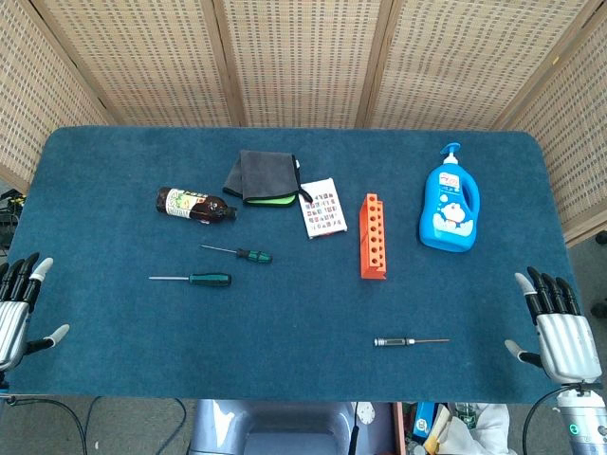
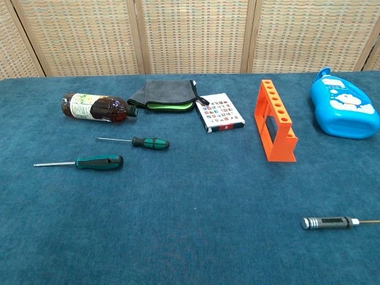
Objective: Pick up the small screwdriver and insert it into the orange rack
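The orange rack [image 1: 373,235] [image 2: 275,121] stands right of the table's middle, its row of holes facing up. Two green-handled screwdrivers lie left of centre: a shorter one [image 1: 239,253] [image 2: 142,142] and, nearer me, a longer one [image 1: 194,279] [image 2: 89,162]. A thin metal-handled screwdriver [image 1: 406,341] [image 2: 332,222] lies near the front right. My left hand [image 1: 17,308] hovers at the table's front left corner and my right hand [image 1: 560,327] at the front right corner. Both have fingers spread and hold nothing. Neither hand shows in the chest view.
A brown bottle [image 1: 194,204] lies on its side at the back left, beside a folded grey cloth [image 1: 263,177] and a small printed card box [image 1: 322,208]. A blue detergent bottle [image 1: 450,204] lies right of the rack. Wicker screens close the back.
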